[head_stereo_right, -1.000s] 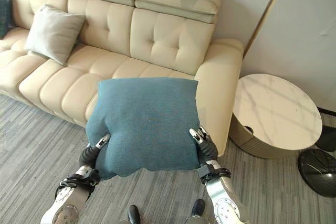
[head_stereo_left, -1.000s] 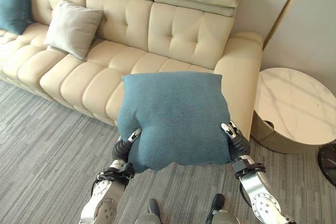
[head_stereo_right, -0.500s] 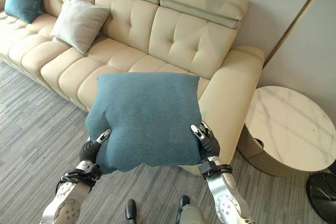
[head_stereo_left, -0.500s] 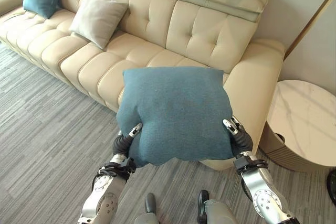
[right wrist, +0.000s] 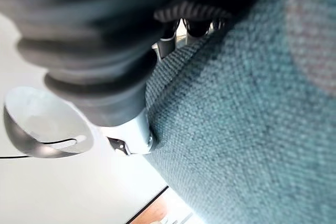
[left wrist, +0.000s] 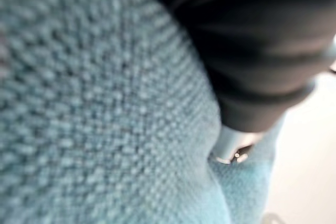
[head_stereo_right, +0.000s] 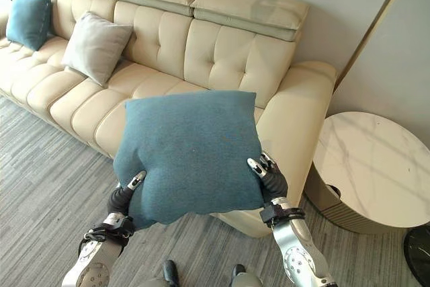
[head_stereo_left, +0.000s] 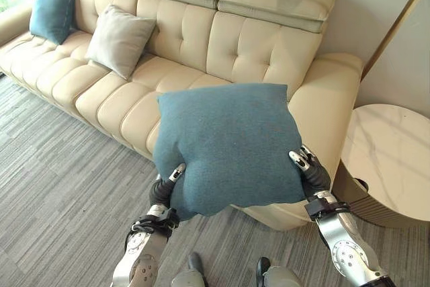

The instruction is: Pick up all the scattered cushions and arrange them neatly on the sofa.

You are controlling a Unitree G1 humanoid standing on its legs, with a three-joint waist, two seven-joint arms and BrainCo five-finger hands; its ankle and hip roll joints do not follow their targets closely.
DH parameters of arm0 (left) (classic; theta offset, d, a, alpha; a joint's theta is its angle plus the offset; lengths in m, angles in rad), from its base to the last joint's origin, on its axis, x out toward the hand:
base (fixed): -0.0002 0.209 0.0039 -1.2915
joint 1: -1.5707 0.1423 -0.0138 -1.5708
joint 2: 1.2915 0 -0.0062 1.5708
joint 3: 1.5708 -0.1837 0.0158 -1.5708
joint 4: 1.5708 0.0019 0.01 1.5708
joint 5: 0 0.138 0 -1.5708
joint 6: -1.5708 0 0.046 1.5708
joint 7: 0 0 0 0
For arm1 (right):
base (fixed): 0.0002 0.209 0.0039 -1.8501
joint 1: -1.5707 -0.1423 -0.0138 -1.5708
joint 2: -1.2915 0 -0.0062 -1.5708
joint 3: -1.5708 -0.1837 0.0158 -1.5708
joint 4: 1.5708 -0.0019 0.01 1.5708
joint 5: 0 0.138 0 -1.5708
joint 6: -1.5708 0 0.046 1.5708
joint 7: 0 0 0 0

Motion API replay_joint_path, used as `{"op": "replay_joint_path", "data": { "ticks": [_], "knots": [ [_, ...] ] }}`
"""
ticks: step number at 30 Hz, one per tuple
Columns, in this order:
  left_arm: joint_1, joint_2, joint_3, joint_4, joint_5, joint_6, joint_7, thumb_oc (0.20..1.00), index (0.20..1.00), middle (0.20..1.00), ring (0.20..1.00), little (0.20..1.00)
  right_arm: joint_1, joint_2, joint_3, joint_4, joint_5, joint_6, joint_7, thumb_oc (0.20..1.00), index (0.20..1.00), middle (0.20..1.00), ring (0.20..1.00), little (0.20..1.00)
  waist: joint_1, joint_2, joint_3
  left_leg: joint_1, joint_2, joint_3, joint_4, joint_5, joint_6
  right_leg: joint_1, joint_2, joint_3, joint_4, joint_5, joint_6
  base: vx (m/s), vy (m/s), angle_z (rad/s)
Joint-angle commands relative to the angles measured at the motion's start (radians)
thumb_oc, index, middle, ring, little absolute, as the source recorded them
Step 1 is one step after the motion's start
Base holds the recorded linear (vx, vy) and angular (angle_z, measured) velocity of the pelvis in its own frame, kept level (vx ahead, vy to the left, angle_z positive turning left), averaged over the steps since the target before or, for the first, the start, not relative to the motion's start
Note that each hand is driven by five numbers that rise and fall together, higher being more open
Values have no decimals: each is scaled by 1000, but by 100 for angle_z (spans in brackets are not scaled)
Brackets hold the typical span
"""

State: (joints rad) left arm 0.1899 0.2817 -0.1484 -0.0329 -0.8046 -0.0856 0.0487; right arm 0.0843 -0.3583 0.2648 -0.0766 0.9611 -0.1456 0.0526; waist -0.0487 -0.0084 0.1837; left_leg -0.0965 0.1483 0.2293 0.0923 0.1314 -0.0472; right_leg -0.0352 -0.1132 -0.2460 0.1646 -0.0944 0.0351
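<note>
Grey striped carpet (head_stereo_left: 60, 179) runs up to a cream tufted sofa (head_stereo_left: 222, 38) that stretches from ten o'clock across to two o'clock, with a round marble-topped side table (head_stereo_left: 393, 156) just beside its arm at three o'clock. Held up at the centre, in front of the sofa's right-hand seat and off the floor, is a large teal cushion (head_stereo_left: 225, 142). It is pressed between the left hand (head_stereo_left: 164, 189) at seven o'clock and the right hand (head_stereo_left: 310, 171) at four o'clock; each has a thumb over the front face, clamped on the cushion's lower corners, the other fingers hidden behind the fabric. On the seat at eleven o'clock a grey cushion (head_stereo_left: 119, 39) leans against the backrest, and a smaller teal cushion (head_stereo_left: 52, 15) stands at ten o'clock near the far arm
</note>
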Motion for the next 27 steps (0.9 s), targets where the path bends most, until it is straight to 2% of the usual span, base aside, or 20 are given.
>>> {"op": "replay_joint_path", "data": {
  "ticks": [1, 2, 4, 6, 7, 9, 10, 11, 13, 14, 16, 17, 18, 19, 21, 22, 23, 24, 26, 27],
  "knots": [
    [-88, -18, -12, -169, 21, -78, -49, 200, 200, 200, 200, 200, -88, 68, 27, -159, -10, -45, 89, 200, 200, 200, 200, 200, 13, -27, -12, -69, 32, 46, -150, -65, -74, 151, 19, -24, -246, -31, 53, 173, 187, 18],
    [-90, -18, -14, -169, 25, -79, -43, 200, 200, 200, 200, 200, -90, 70, 24, -159, -7, -47, 84, 200, 200, 200, 200, 200, 19, -20, -7, -87, 40, 57, -155, -39, -70, 158, 18, -24, -248, -25, 54, 218, 225, 26],
    [-86, -17, -14, -171, 26, -80, -45, 200, 200, 200, 200, 200, -87, 73, 26, -160, -7, -46, 85, 200, 200, 200, 200, 200, 23, -10, -14, -77, 43, 45, -168, -35, -72, 169, 22, -15, -249, -26, 59, 176, 162, -4],
    [-68, -1, -13, -176, 36, -77, -50, 200, 200, 200, 200, 200, -77, 75, 33, -156, -6, -35, 87, 200, 200, 200, 200, 200, 31, 5, -32, -69, 31, 9, -146, -1, -74, 205, 9, 11, -247, -37, 68, 332, 263, -33],
    [-68, -2, -13, -176, 36, -77, -49, 200, 200, 200, 200, 200, -77, 74, 33, -156, -6, -35, 87, 200, 200, 200, 200, 200, 31, 6, -34, -72, 32, 9, -146, 0, -74, 202, 10, 11, -248, -35, 68, 332, 276, -41],
    [-64, 14, -13, -171, 43, -69, -56, 200, 200, 200, 200, 200, -71, 77, 36, -154, -17, -18, 99, 200, 200, 200, 200, 200, 36, -5, -42, -63, 12, -4, -115, -15, -59, 210, -21, 31, -206, -46, 74, 311, 280, -29],
    [-67, 27, -18, -168, 45, -64, -59, 200, 200, 200, 200, 200, -61, 80, 32, -158, -33, -5, 105, 200, 200, 200, 200, 200, 43, -17, -50, -64, -12, -10, -74, -46, -34, 191, -52, 51, -131, -58, 81, 436, 452, -18],
    [-81, 38, -28, -158, 50, -60, -55, 200, 200, 200, 200, 200, -53, 89, 29, -154, -37, 1, 107, 200, 200, 200, 200, 200, 41, -32, -46, -39, -51, -18, -61, -82, -1, 153, -81, 69, -21, -41, 90, 388, 485, -8],
    [-99, 47, -32, -149, 61, -56, -44, 200, 200, 200, 200, 200, -54, 98, 22, -151, -43, 3, 103, 200, 200, 200, 200, 200, 29, -38, -39, -10, -89, -15, -73, -106, 36, 84, -112, 100, 120, 41, 104, 212, 343, 1],
    [-103, 47, -36, -146, 64, -53, -44, 200, 200, 200, 200, 200, -53, 109, 22, -150, -41, 6, 103, 200, 200, 200, 200, 200, 24, -35, -37, 7, -98, -11, -88, -113, 47, 54, -119, 110, 175, 60, 104, 110, 181, 12],
    [-107, 52, -44, -144, 75, -53, -41, 200, 200, 200, 200, 200, -49, 117, 25, -145, -38, 0, 100, 200, 200, 200, 200, 200, 15, -32, -31, 24, -104, -8, -101, -120, 56, 19, -111, 131, 230, 82, 101, 151, 177, 10],
    [-114, 50, -55, -147, 72, -52, -42, 200, 200, 200, 200, 200, -41, 120, 23, -145, -31, -7, 94, 200, 200, 200, 200, 200, -7, -22, -24, 67, -111, -21, -131, -131, 60, -48, -37, 161, 253, 31, 80, 185, 178, -9],
    [-114, 50, -55, -147, 72, -52, -42, 200, 200, 200, 200, 200, -41, 120, 23, -145, -31, -7, 94, 200, 200, 200, 200, 200, -6, -19, -27, 64, -108, -20, -130, -130, 59, -51, -33, 161, 249, 35, 79, 225, 132, -14],
    [-117, 48, -49, -150, 67, -53, -38, 200, 200, 200, 200, 200, -49, 121, 24, -144, -33, -10, 90, 200, 200, 200, 200, 200, -12, -15, -27, 79, -110, -13, -137, -137, 59, -71, -10, 145, 207, 5, 74, 173, 40, -2],
    [-118, 51, -40, -156, 59, -54, -36, 200, 200, 200, 200, 200, -67, 122, 30, -146, -28, -12, 93, 200, 200, 200, 200, 200, -22, -16, -10, 113, -115, 5, -138, -163, 52, -103, 8, 73, 133, -14, 63, 182, 27, 11],
    [-119, 51, -40, -156, 59, -54, -36, 200, 200, 200, 200, 200, -67, 122, 30, -146, -28, -12, 93, 200, 200, 200, 200, 200, -22, -16, -10, 114, -115, 4, -138, -163, 52, -102, 8, 73, 133, -14, 63, 361, 19, -22],
    [-137, 47, -23, -153, 56, -61, -19, 200, 200, 200, 200, 200, -82, 128, 39, -135, -16, -13, 94, 200, 200, 200, 200, 200, -21, -26, -13, 185, -125, 43, -140, -225, 33, -144, 3, -121, 0, 17, 77, 328, 10, -27],
    [-138, 47, -23, -152, 56, -61, -19, 200, 200, 200, 200, 200, -82, 128, 39, -134, -16, -13, 94, 200, 200, 200, 200, 200, -24, -22, -11, 189, -121, 38, -139, -230, 30, -135, 8, -125, -7, 15, 77, 374, 17, -46],
    [-144, 43, -14, -153, 63, -69, -13, 200, 200, 200, 200, 200, -93, 126, 43, -121, -20, -13, 86, 200, 200, 200, 200, 200, -9, -33, -25, 211, -124, 79, -121, -254, 26, -114, -10, -251, -56, 30, 67, 255, -52, -58],
    [-129, 26, -16, -170, 61, -63, -23, 200, 200, 200, 200, 200, -73, 135, 55, -127, 6, -6, 106, 200, 200, 200, 200, 200, -12, -42, -48, 235, -123, 103, -92, -285, 21, -80, 3, -243, -82, 33, 49, 316, -86, -67]
  ]
}}
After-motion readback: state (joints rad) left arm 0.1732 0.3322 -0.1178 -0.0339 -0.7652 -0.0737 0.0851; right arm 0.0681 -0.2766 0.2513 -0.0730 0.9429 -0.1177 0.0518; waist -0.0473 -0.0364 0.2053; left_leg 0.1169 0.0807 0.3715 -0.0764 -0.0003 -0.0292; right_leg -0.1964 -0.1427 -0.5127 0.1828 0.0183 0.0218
